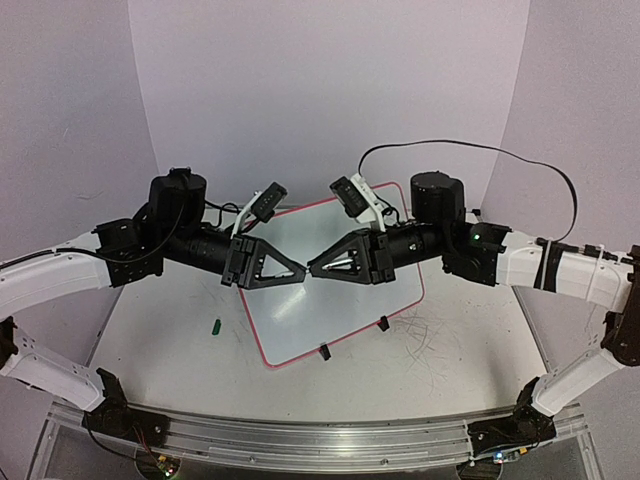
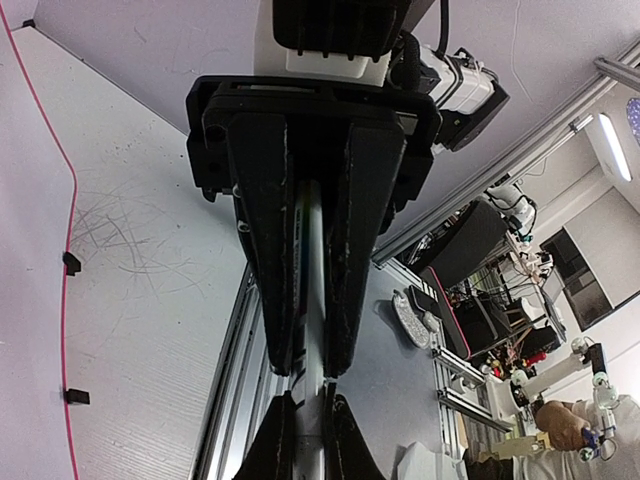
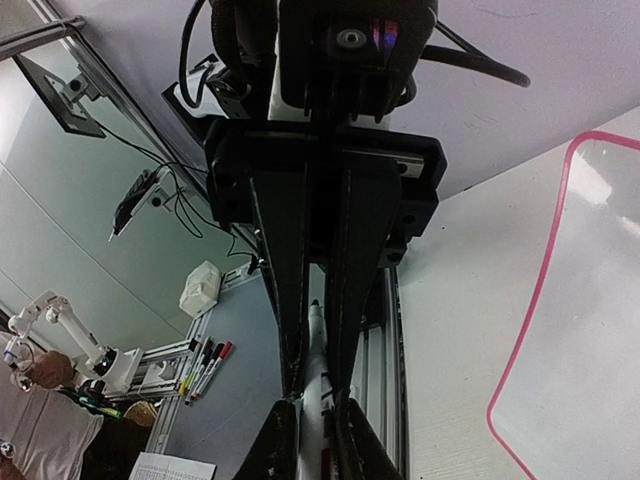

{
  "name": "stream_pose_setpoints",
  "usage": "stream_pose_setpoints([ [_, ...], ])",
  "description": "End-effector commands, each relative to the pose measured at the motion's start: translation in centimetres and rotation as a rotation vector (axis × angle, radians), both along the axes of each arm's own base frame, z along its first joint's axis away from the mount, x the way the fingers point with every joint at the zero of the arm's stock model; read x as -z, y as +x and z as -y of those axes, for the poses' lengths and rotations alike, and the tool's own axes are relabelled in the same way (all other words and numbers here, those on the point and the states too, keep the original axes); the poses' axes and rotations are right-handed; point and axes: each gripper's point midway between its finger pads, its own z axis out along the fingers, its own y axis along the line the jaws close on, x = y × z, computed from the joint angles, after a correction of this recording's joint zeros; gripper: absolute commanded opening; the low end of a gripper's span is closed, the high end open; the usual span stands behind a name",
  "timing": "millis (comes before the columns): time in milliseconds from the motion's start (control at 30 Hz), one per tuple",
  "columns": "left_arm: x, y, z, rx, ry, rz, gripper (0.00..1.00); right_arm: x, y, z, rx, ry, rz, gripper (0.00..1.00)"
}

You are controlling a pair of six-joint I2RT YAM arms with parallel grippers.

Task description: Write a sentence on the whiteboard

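I am holding both arms tip to tip above the whiteboard (image 1: pixel 300 325), which is lying flat on the surface (image 1: pixel 150 345) between them, its white face looking bare to me. I am seeing none of the sentence on it yet. The left fingers (image 1: pixel 296 274) are pressing together on a white marker (image 2: pixel 312 300), and the right fingers (image 1: pixel 321 268) are pinching the same marker from the opposite end. How firmly that second grip is biting I cannot tell. I am judging this as a pass or a re-grip in mid-air, done off the board so that the tip is not smearing anything while the marker is being set at a writing angle. A small green cap (image 1: pixel 215 324) is lying to the left of the board, well out of the writing area, which suggests the marker is uncapped and ready.
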Motion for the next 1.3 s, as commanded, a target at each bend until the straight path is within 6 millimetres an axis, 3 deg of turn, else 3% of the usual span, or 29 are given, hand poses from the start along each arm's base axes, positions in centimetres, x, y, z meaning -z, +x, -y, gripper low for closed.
stream_pose_setpoints([
  [0, -2.2, 0.6, 0.4, -0.018, -0.049, 0.046, 0.0, -2.6, 0.1, -0.3, -0.007, 0.063, 0.056, 0.13],
  [167, -2.3, 0.8, 0.5, -0.021, -0.052, 0.046, 0.0, -2.8, 0.4, -0.4, 0.014, 0.069, 0.051, 0.01],
  [300, -2.1, 1.0, 0.5, -0.034, -0.05, 0.05, 0.01, -2.5, 1.3, -0.4, 0.075, 0.058, 0.043, 0.0],
  [433, -2.6, 2.2, -0.6, -0.126, -0.047, 0.082, 0.38, -2.2, 2.4, 0.9, 0.199, 0.053, 0.091, 0.0],
  [567, -3.1, 4.1, -2.7, -0.267, -0.025, 0.115, 0.6, -3.1, 3.3, 3.3, 0.349, 0.065, 0.195, 0.0],
  [600, -3.5, 4.7, -3.4, -0.318, -0.023, 0.128, 0.71, -3.3, 3.6, 4.0, 0.392, 0.059, 0.225, 0.0],
  [700, -4.2, 6.9, -5.8, -0.511, 0.005, 0.165, 0.83, -2.9, 5.5, 6.1, 0.553, 0.009, 0.277, 0.0],
  [800, -4.7, 8.8, -9.0, -0.721, 0.029, 0.167, 0.87, -3.1, 6.6, 8.2, 0.681, -0.002, 0.305, 0.0],
  [900, -3.9, 10.3, -12.2, -0.914, 0.074, 0.136, 0.89, -3.3, 7.8, 9.9, 0.797, -0.015, 0.342, 0.0],
  [967, -3.1, 10.6, -13.2, -0.967, 0.093, 0.115, 0.89, -3.5, 8.0, 10.4, 0.82, -0.018, 0.368, 0.0],
  [1267, 1.2, 12.0, -16.6, -1.208, 0.138, -0.054, 0.92, -3.9, 9.4, 9.5, 0.821, -0.103, 0.425, 0.0],
])
